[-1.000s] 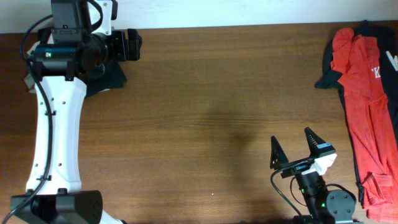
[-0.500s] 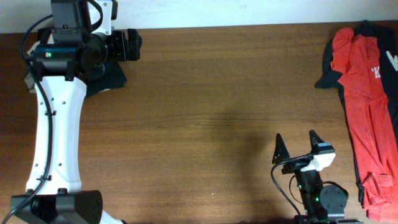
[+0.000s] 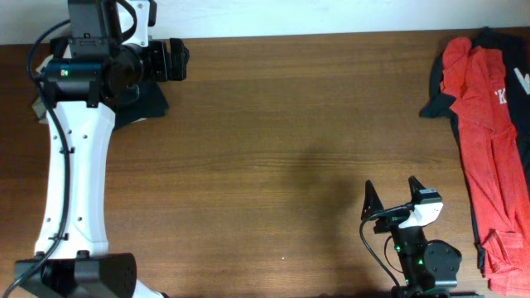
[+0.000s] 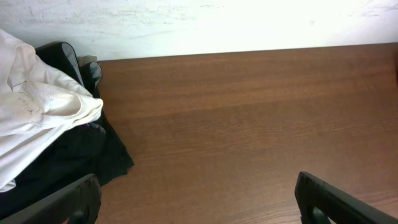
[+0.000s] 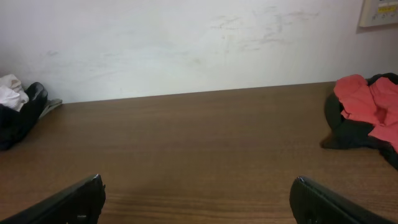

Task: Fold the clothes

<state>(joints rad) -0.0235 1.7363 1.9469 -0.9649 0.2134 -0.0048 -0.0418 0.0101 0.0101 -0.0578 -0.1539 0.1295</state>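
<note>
Since the right gripper point(image 3: 392, 192) hovers by the near edge of the brown wooden table point(image 3: 273, 124), jaws spread and empty, while the crumpled white T-shirt point(image 4: 37, 109) lies on dark garments point(image 4: 68, 158) just left of the spread, empty left gripper point(image 3: 180, 60), no fold has begun.

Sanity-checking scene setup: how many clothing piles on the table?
2: red-and-black pile at the right edge; white-on-dark pile far left, mostly hidden under the left arm overhead. Others may be hidden.

Right hand point(image 5: 196, 186), fingers point(image 5: 68, 202) spread, over table point(image 5: 205, 134)
</note>
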